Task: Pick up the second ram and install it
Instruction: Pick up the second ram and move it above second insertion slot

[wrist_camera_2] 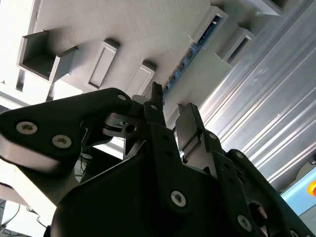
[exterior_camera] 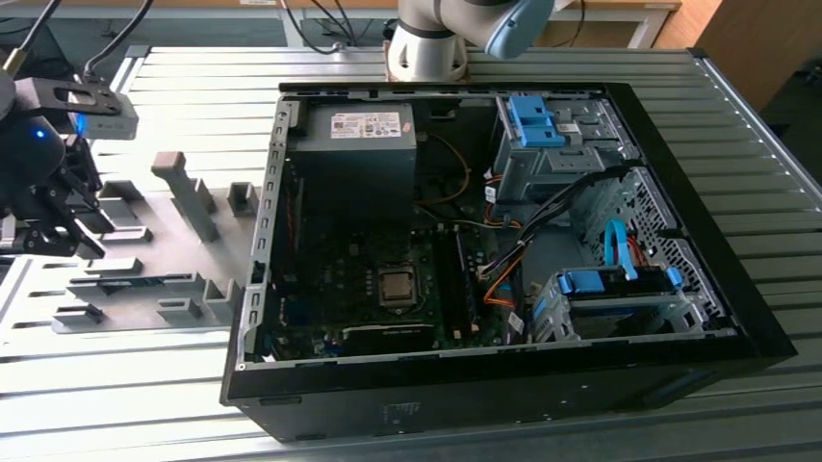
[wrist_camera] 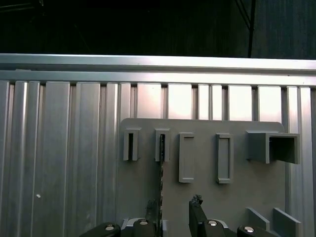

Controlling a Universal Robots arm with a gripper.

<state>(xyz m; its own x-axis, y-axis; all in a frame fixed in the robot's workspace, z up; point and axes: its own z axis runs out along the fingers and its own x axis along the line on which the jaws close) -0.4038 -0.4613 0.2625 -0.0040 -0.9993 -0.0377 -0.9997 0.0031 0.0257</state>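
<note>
The second ram (exterior_camera: 135, 281) lies in the exterior view as a thin bluish strip on its edge, held in the slots of the low grey blocks on the fixture plate (exterior_camera: 154, 255). This plate rests on the ribbed tabletop (exterior_camera: 129, 385), at the exterior view's left of the open computer case (exterior_camera: 514, 404). The gripper (exterior_camera: 64, 236) hangs over the far left part of the plate, near the stick. From here we cannot tell if it touches the stick.

In the second wrist view we look along the gripper (wrist_camera_2: 173, 101) toward the plate. Its two black fingers (wrist_camera_2: 158, 113) stand apart with a clear gap between them, so the gripper is open and holds nothing. The second ram (wrist_camera_2: 185, 59) runs away from the fingertips, between two grey blocks.

In the first wrist view the second ram (wrist_camera: 161, 173) is a dark thin line, one end sitting in a slotted block (wrist_camera: 162, 144). The line runs down into the gap of the open gripper (wrist_camera: 175, 201), much closer to one finger than to the other (wrist_camera: 196, 212).
</note>
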